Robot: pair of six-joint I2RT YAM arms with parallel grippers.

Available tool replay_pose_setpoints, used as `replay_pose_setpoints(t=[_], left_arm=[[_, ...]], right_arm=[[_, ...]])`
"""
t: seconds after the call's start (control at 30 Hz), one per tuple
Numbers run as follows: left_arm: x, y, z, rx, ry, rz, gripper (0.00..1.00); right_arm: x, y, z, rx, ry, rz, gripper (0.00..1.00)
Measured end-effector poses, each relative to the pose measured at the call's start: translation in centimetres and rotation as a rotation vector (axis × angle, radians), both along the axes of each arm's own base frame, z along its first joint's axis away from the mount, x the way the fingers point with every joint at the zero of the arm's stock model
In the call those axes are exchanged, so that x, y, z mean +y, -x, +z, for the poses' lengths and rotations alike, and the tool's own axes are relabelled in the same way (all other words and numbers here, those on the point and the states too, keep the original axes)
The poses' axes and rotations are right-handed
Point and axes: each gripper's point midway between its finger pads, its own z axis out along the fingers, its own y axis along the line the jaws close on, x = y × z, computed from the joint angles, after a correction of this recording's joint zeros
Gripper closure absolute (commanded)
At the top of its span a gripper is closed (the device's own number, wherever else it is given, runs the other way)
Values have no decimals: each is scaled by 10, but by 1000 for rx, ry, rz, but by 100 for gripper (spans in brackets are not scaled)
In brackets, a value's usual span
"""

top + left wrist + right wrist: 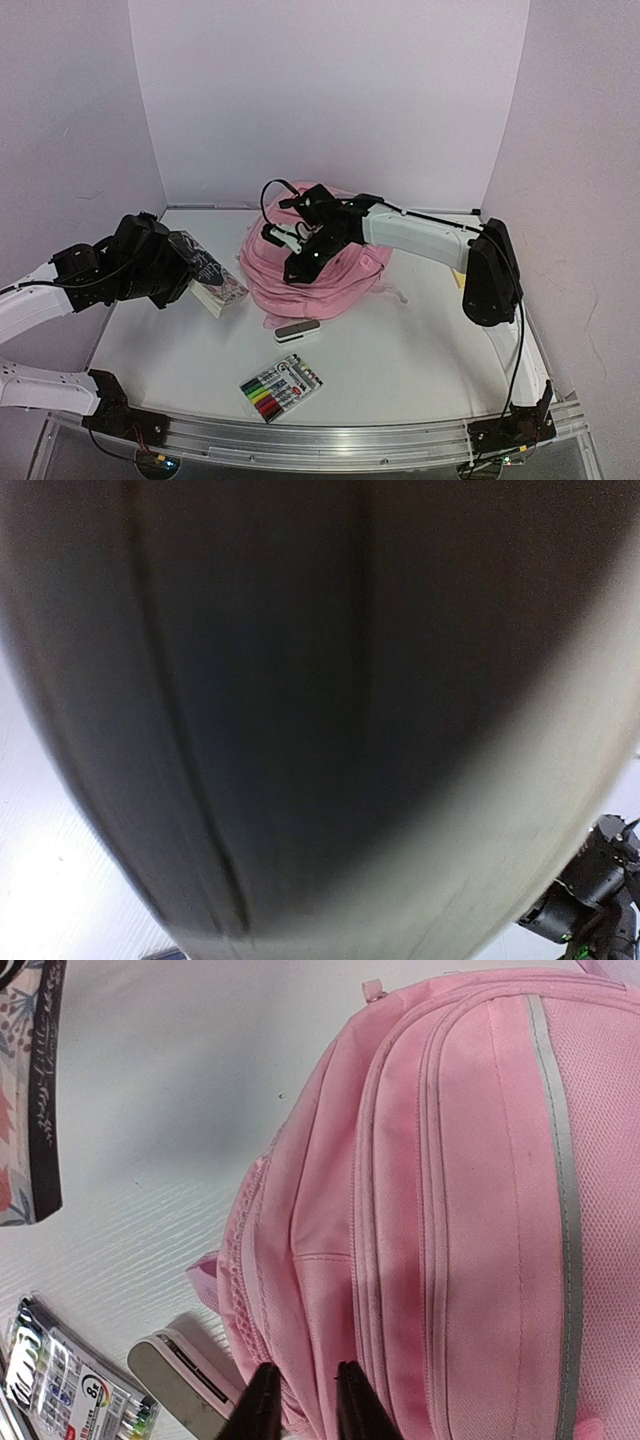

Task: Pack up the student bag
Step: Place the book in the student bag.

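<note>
The student bag (330,275), a soft pink backpack, lies in a heap at the table's middle; in the right wrist view its seams and a grey stripe fill the right half or so of the frame (470,1210). My right gripper (300,268) hovers over the bag's near-left side, and its dark jaws (300,1405) stand slightly apart with pink fabric showing in the gap. My left gripper (185,272) is shut on a dark, flower-patterned book (212,275), held tilted just left of the bag. That book (300,700) blocks the left wrist view and hides the fingers.
A small white-and-grey case (297,331) lies on the table in front of the bag, also seen at the wrist view's bottom left (185,1375). A pack of coloured markers (281,387) lies nearer the front rail. White walls enclose the table.
</note>
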Motion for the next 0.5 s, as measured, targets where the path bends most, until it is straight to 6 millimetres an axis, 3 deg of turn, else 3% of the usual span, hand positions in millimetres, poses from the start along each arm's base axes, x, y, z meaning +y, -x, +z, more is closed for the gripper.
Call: replay_pose_setpoints(t=[0.5], left_arm=[[0, 0, 2, -4, 4, -1, 100]], right_arm=[[0, 0, -35, 33, 50, 11, 66]])
